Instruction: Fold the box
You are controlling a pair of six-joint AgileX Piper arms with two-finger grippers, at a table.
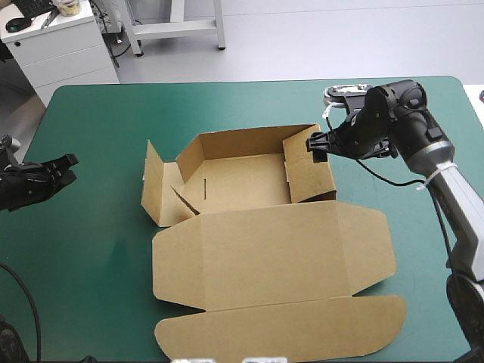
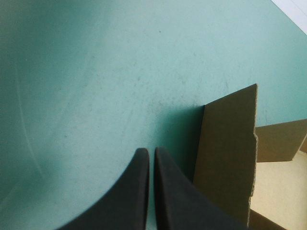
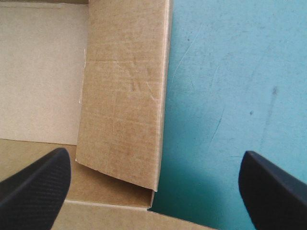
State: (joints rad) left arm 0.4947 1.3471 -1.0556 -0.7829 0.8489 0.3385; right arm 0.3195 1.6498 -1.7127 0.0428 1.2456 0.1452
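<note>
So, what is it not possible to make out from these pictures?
- High view: the left gripper is one dark shape; its fingers cannot be told apart.
- High view: the right gripper covers the top of the right wall; contact unclear.
- Left wrist view: the edge cuts off most of the box.
- Right wrist view: the rest of the box beyond that wall is out of frame.

The box (image 1: 272,257), mid-frame in my high view, reads as matt brown board, faintly ribbed, lightly creased and rough at its cut edges. The teal-green cover (image 1: 98,121) looks smooth and matt, finely scratched. My right gripper (image 3: 154,152) has black fingers with a fine woven grain; the left gripper (image 2: 149,149) looks smooth and dull.
</note>
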